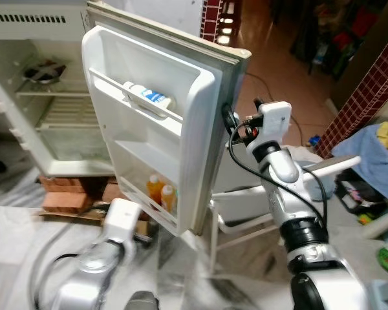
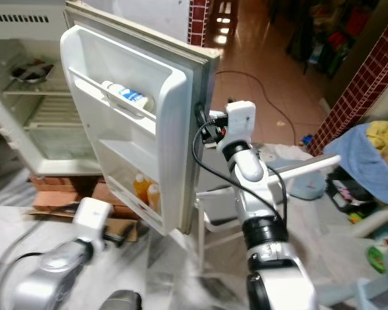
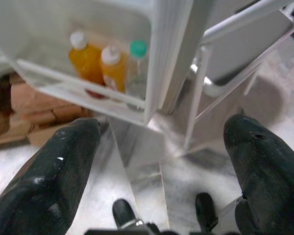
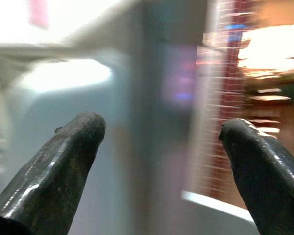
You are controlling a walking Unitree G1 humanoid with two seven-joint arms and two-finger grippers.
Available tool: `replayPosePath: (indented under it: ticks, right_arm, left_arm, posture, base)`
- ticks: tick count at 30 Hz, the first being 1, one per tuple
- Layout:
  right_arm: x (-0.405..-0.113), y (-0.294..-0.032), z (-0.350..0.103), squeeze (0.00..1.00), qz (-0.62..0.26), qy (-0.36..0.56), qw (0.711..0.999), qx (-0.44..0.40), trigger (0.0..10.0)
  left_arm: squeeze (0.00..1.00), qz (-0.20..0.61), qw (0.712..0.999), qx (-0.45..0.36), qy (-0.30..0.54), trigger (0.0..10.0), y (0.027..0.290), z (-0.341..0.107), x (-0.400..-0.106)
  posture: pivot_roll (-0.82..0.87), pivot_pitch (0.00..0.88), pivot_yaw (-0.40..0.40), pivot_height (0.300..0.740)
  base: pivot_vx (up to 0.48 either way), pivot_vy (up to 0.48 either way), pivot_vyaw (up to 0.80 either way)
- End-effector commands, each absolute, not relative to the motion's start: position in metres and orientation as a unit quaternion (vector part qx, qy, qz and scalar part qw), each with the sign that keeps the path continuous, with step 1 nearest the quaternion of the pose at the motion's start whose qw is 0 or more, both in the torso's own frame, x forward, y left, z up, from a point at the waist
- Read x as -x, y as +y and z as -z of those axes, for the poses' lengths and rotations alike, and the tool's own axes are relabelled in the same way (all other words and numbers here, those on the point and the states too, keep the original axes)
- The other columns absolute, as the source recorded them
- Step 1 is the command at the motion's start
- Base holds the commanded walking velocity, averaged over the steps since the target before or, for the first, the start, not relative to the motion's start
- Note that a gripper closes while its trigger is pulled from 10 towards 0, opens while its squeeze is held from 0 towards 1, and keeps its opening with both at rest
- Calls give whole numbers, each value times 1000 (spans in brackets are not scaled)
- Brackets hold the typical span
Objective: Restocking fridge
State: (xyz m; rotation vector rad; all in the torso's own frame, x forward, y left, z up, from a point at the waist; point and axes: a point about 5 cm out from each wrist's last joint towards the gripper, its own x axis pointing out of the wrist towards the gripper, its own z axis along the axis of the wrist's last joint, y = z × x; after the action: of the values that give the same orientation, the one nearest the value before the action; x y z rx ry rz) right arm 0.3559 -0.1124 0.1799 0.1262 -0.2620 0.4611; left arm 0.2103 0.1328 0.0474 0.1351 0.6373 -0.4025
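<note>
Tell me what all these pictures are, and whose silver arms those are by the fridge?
The silver arms belong to a walking robot. Two pictures come from cameras in its head, looking down. The other two come from little cameras on its wrists, so the black fingers you see up close are its own. The fridge door is swung open. Its bottom shelf holds two orange bottles and a clear bottle with a green cap; a white bottle lies on the upper shelf. The right gripper is open at the door's edge. The left gripper is open too, low down, pointing at the bottles. Neither holds anything.
</note>
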Motion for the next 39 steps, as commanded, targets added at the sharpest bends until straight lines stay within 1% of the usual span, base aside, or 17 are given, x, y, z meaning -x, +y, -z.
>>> replayPosePath:
  ticks: [1,3,8,12,13,16,19,23,25,26,28,29,30,31,32,36,39]
  right_arm:
    - [-354,-101,-191,0,-289,-131,943,-102,10000]
    - [-336,-90,-201,0,-439,-107,872,-188,10000]
    - [-328,-98,-203,0,-492,-90,836,-226,10000]
    - [-340,-118,-194,0,-428,-80,873,-219,10000]
    - [-352,-129,-184,0,-354,-74,912,-193,10000]
    - [-357,-141,-178,0,-301,-64,932,-191,10000]
    - [-365,-158,-164,0,-202,-41,971,-118,10000]
    - [-372,-161,-154,0,-128,-12,986,-106,10000]
    - [-373,-127,-169,0,-224,-35,954,-197,10000]
    - [-373,-127,-169,0,-224,-35,954,-197,10000]
    - [-351,-91,-193,0,-409,-54,866,-282,10000]
    - [-351,-91,-193,0,-409,-54,866,-282,10000]
    - [-326,-78,-207,0,-525,-63,791,-307,10000]
    - [-309,-77,-213,0,-584,-64,749,-305,10000]
    - [-306,-79,-212,0,-594,-56,742,-306,10000]
    - [-308,-96,-199,0,-578,-32,752,-314,10000]
    - [-341,-126,-156,0,-402,19,886,-230,10000]
  left_arm:
    - [0,192,922,-80,326,10000,139,-45,-211]
    - [0,193,919,-79,335,10000,139,-43,-210]
    - [0,196,915,-79,343,10000,137,-37,-211]
    - [0,197,913,-80,349,10000,136,-28,-212]
    - [0,197,911,-80,352,10000,136,-24,-213]
    - [0,197,911,-79,355,10000,136,-21,-214]
    - [0,196,910,-79,358,10000,137,-16,-217]
    - [0,194,909,-79,360,10000,139,-9,-219]
    - [0,193,908,-80,364,10000,142,-2,-220]
    - [0,193,908,-80,364,10000,142,-2,-220]
    - [0,190,907,-80,367,10000,146,6,-218]
    - [0,190,907,-80,367,10000,146,6,-218]
    - [0,188,907,-81,369,10000,148,10,-218]
    - [0,187,906,-81,371,10000,149,13,-217]
    - [0,186,906,-81,372,10000,150,15,-217]
    - [0,184,906,-80,372,10000,154,21,-217]
    - [0,185,907,-80,369,10000,160,23,-219]
  posture:
    - [239,0,-91,740]
    - [236,0,-90,740]
    - [234,0,-86,740]
    - [233,0,-83,740]
    - [230,0,-81,740]
    - [233,0,-82,740]
    - [235,0,-84,740]
    - [239,0,-84,740]
    - [245,0,-84,740]
    - [245,0,-84,740]
    - [250,0,-87,740]
    - [250,0,-87,740]
    - [250,0,-89,740]
    - [250,0,-91,740]
    - [249,0,-91,740]
    - [239,0,-92,740]
    - [230,0,-87,740]
  base:
    - [0,0,0]
    - [0,0,0]
    - [0,0,0]
    - [0,0,0]
    - [0,0,0]
    - [0,0,0]
    - [0,0,0]
    - [0,0,0]
    - [0,0,0]
    - [0,0,0]
    - [0,0,0]
    - [0,0,0]
    - [0,0,0]
    - [0,0,0]
    - [0,0,0]
    - [0,0,0]
    - [0,0,0]
